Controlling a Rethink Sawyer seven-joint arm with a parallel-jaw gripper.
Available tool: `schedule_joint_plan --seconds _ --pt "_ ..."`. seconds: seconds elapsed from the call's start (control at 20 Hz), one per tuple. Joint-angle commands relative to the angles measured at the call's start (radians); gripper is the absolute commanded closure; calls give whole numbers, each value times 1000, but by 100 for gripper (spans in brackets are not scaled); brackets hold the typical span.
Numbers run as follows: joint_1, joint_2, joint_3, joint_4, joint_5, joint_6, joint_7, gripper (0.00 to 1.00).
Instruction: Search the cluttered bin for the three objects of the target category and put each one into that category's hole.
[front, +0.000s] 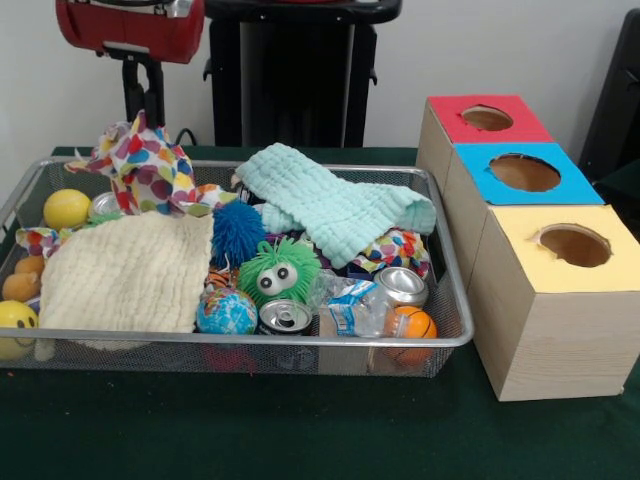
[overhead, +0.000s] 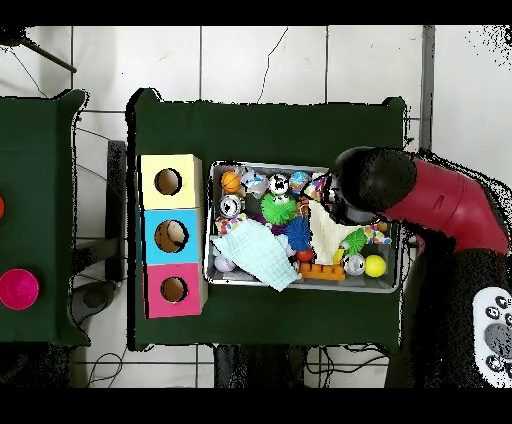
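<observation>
While the red and black arm (overhead: 440, 200) reaches in from the right of the overhead frame, its dark end covers the upper right part of the wire mesh bin (front: 455, 300), which sits on a dark green table (front: 250, 430). In the front view the arm's black stem comes down at the upper left into a polka-dot cloth (front: 145, 165) hanging from the gripper over the bin's far left corner. The gripper's fingers are closed on that cloth and hold it up.

Right of the bin in the front view stand three wooden boxes in a row, each with a round hole on top: a yellow-topped box (front: 560, 290) nearest the lower right, a blue-topped box (front: 525, 175) behind it, and a red-topped box (front: 485, 120) farthest back.

Inside the bin, a cream cloth (front: 125, 275) covers the lower left and a mint green cloth (front: 335, 205) drapes across the middle and back. Between them lie a blue spiky ball (front: 238, 232), a green fuzzy toy with big eyes (front: 278, 272), a globe ball (front: 226, 312), two drink cans (front: 285, 317), a crumpled plastic bottle (front: 350, 305) and a small basketball (front: 412, 325). At the far left are a yellow ball (front: 66, 208) and a yellow smiley ball (front: 15, 322).
</observation>
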Motion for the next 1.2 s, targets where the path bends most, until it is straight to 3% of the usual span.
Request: schedule_joint_plan --seconds 0.05,1.2 --pt "31 34 -34 137 35 -71 320 100" --pt "117 7 -124 238 140 -131 327 100"
